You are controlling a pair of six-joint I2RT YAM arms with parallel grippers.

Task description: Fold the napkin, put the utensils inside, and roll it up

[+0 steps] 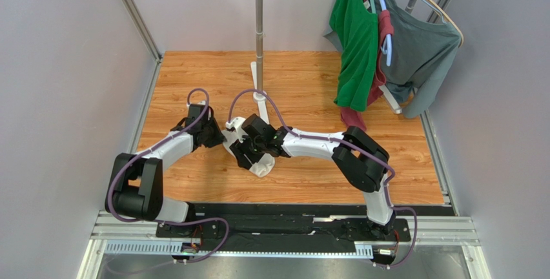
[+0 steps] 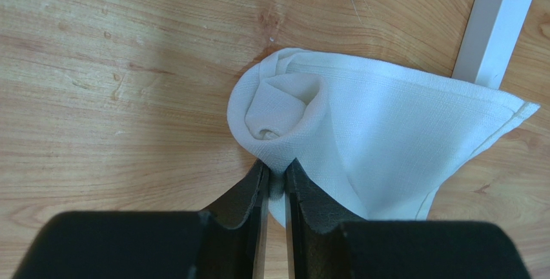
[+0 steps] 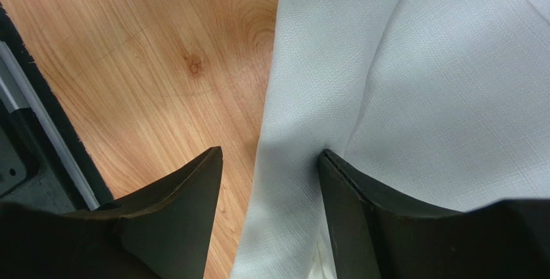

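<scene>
Where it lies loosely rolled on the light wooden tabletop [image 2: 129, 66], the white woven cloth napkin [image 2: 361, 130] has the edge of its spiralled end pinched in the nearly closed left jaws. The right jaws stand wide apart, straddling a fold without clamping it.

Black-and-white jointed arms [image 1: 169, 146] trailing purple cables [image 1: 250, 93], with black jaws

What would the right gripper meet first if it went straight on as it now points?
The right gripper would most likely meet the soft white cloth napkin first; its edge lies ahead between the open jaws, though depth is unclear.
</scene>
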